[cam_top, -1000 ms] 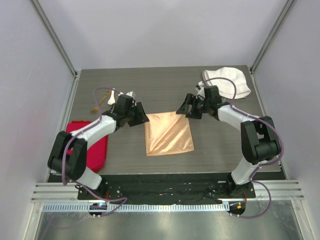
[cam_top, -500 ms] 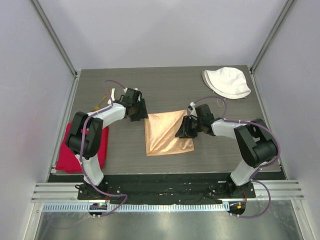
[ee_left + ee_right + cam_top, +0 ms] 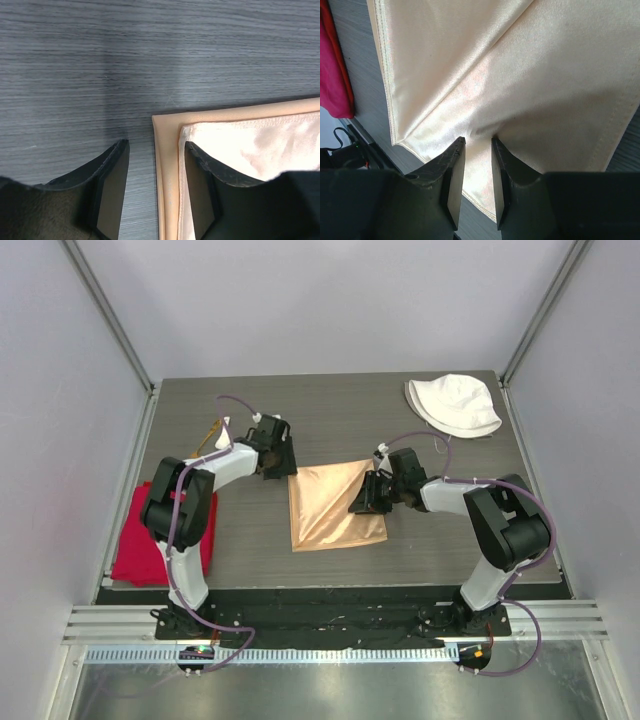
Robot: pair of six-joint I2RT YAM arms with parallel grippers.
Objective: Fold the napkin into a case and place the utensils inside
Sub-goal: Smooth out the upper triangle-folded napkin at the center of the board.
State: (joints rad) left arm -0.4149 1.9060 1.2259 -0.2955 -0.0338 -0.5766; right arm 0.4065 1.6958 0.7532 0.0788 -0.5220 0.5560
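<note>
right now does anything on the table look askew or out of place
The napkin is not flat: a diagonal ridge runs across it, and at the corner by the left gripper its two layers sit offset, edges not lined up. Nothing else stands out.

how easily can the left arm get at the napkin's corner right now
Probably yes: the left gripper is open, its fingers straddling the napkin edge just by the corner, with nothing else between them.

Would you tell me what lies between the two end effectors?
The napkin, in the top view: left end effector at its far left corner, right end effector on its right side.
</note>
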